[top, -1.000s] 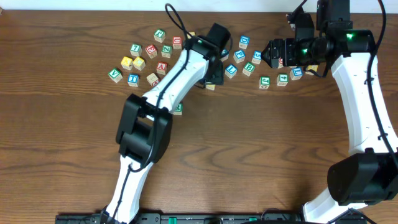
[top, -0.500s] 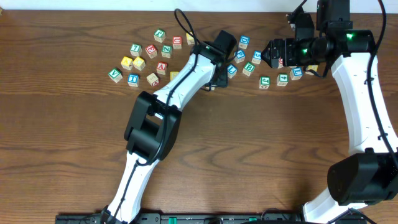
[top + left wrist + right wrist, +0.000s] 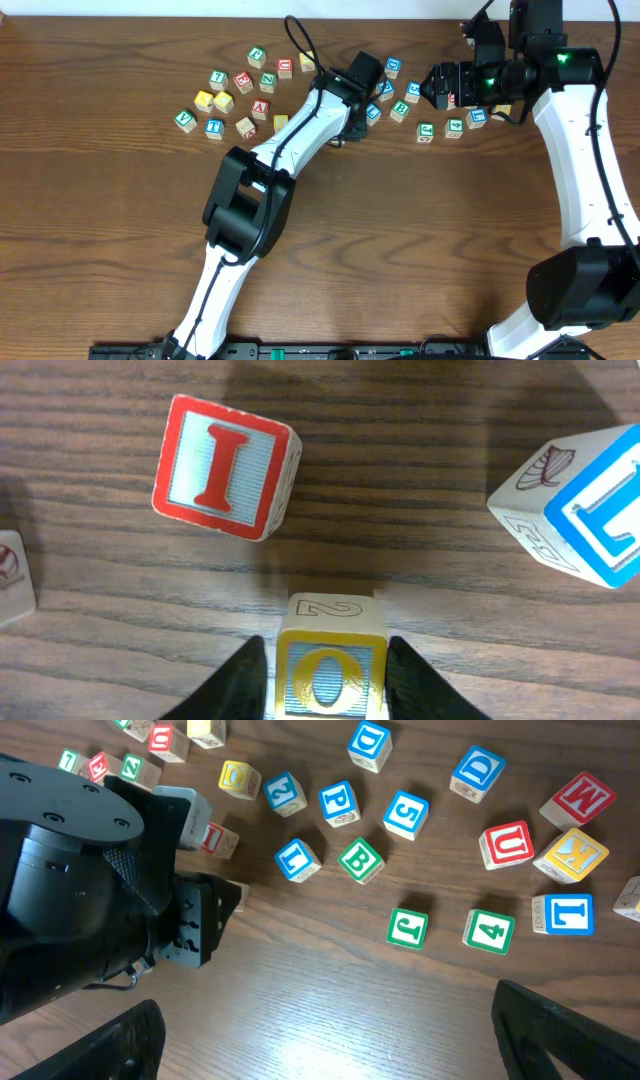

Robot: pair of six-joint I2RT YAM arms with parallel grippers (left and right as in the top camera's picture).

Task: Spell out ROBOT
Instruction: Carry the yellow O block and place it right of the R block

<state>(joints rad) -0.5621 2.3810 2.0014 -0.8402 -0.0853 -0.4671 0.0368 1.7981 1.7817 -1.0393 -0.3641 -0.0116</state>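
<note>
My left gripper [image 3: 330, 678] pinches the yellow O cube [image 3: 330, 628] on both sides. The cube sits on the worktop [image 3: 400, 250], far from me, close to the red I cube [image 3: 225, 465] but not touching it. My right gripper [image 3: 340, 1035] is spread wide, near the green B cube [image 3: 360, 860].

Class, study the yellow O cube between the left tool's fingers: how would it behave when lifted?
The yellow O cube looks wooden, so probably rigid and light. Its flat sides sit squarely between the fingers, so slipping seems unlikely. With flat faces, it should rest steadily rather than roll.
</note>
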